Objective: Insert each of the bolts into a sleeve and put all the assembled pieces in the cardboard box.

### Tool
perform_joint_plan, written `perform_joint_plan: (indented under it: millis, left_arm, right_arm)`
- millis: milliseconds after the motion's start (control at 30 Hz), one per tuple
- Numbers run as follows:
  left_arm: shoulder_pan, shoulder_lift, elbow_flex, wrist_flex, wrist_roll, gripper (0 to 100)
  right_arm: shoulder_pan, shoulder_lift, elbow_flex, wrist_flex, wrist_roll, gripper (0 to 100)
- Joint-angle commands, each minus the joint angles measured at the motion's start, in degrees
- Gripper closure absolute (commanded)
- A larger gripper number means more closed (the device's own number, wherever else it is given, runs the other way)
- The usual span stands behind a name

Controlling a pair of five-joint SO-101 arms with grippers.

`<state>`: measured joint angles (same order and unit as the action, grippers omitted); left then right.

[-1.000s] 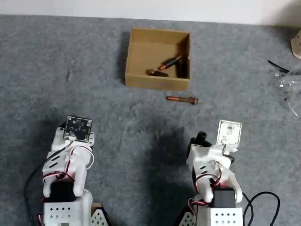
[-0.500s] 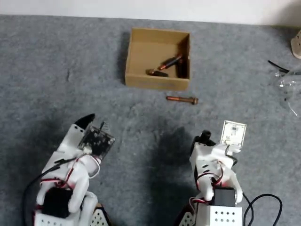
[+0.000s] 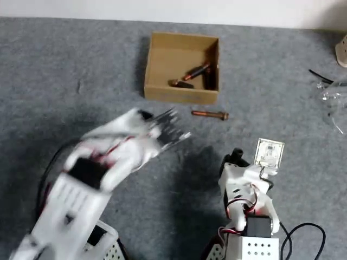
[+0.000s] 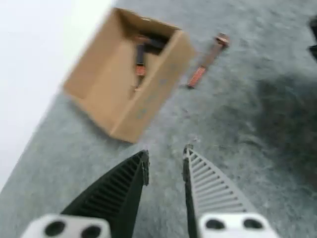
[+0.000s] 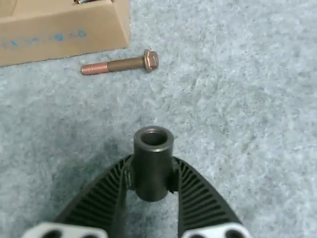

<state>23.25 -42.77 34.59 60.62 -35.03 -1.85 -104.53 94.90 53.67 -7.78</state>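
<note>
A copper bolt [image 3: 210, 114] lies on the grey carpet just in front of the cardboard box [image 3: 162, 59], also seen as the bolt [image 5: 120, 64] and the bolt [image 4: 207, 60]. The box [image 4: 124, 99] holds assembled dark pieces [image 3: 191, 76]. My right gripper [image 5: 151, 179] is shut on a dark upright sleeve [image 5: 153, 161], its hole facing up, near the table's front. The sleeve [image 3: 234, 157] shows at that arm's tip. My left gripper [image 3: 172, 129] is stretched toward the bolt, blurred, and stands open [image 4: 165, 163] with nothing between its fingers.
Clear plastic items and a black wire [image 3: 329, 89] lie at the right edge. A pale object [image 3: 342, 51] sits at the far right. A white wall band runs behind the carpet.
My left arm has swung up and forward from the front left toward the bolt and box. The right arm has kept almost still with the sleeve.
</note>
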Motion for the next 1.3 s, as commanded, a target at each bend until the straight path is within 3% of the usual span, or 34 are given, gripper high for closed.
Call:
perform_joint_plan:
  millis: [0, 133, 367, 467, 633, 867, 1033, 1267]
  left_arm:
    - [3.47, 17.19, -17.98, 3.60, -0.44, 88]
    - [6.81, 33.19, -33.45, 7.12, 0.18, 88]
    - [8.13, 58.33, -56.04, 8.79, 15.91, 88]
    - [8.13, 67.38, -62.90, 8.70, 17.41, 88]
    - [8.04, 78.46, -70.55, 8.79, 17.49, 88]
    - [6.81, 80.48, -76.35, 8.79, 17.05, 88]
    - [8.13, 80.92, -76.00, 8.79, 7.82, 88]
    - [8.22, 81.27, -71.52, 8.35, 4.04, 88]
  right_arm:
    - [0.84, -0.75, -0.40, -2.24, 0.62, 99.5]
    - [2.95, -0.75, -0.40, -2.33, 0.62, 99.5]
    - [8.40, -0.75, -0.92, -2.33, 0.62, 99.5]
    - [8.48, -0.75, -0.92, -2.15, 0.53, 99.5]
    - [10.59, -0.75, -0.92, -1.98, 0.26, 99.5]
    - [10.86, -0.75, -0.92, -1.98, 0.18, 99.5]
    - [10.95, -0.75, -1.01, -1.98, 0.18, 99.5]
    - [10.95, -0.75, -1.01, -1.98, 0.35, 99.5]
